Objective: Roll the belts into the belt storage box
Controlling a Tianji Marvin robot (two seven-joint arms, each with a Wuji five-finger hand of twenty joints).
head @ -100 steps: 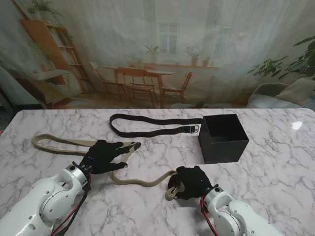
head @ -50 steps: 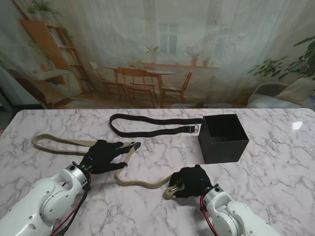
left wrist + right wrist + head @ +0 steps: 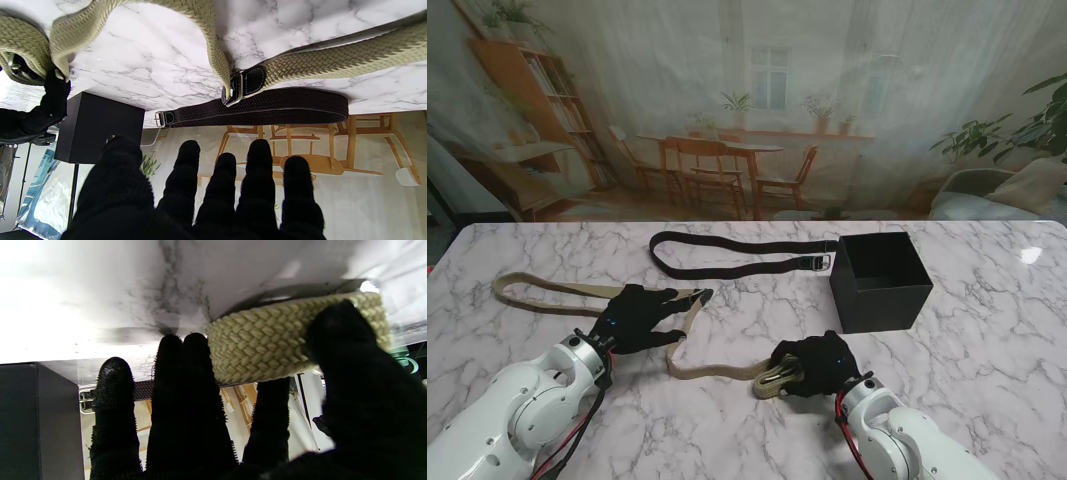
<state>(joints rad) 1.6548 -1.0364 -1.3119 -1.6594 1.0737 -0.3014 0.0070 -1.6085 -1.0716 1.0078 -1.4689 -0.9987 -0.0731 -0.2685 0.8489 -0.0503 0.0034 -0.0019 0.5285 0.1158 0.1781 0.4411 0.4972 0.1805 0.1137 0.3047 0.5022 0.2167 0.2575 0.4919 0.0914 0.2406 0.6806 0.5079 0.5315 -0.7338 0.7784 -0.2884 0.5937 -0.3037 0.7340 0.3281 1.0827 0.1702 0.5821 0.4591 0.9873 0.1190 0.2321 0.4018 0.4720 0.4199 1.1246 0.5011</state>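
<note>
2 belts and 1 box are lying on the white marble-pattern table.

The tan woven fabric belt is trailing from near the table's left edge, past the left hand, then bending toward the near edge & running right into the right hand. Its silver buckle w/ black leather tab is showing in the left wrist view, lying just beside the dark belt.

The dark brown woven belt is lying folded double, flat, toward the far edge at centre, its metal buckle end sitting just beside the box.

The black square open-top storage box is standing upright right of centre; nothing is visible inside it.

The left hand, in a black knit glove, is hovering w/ fingers spread over the tan belt's mid stretch; it's not pressing the strap or gripping it.

The right hand, also black-gloved, is near the table's near edge, centre-right, curling around a rolled coil of the tan belt; thumb on one side, fingers on the other, pinching the coil against the table.
</note>
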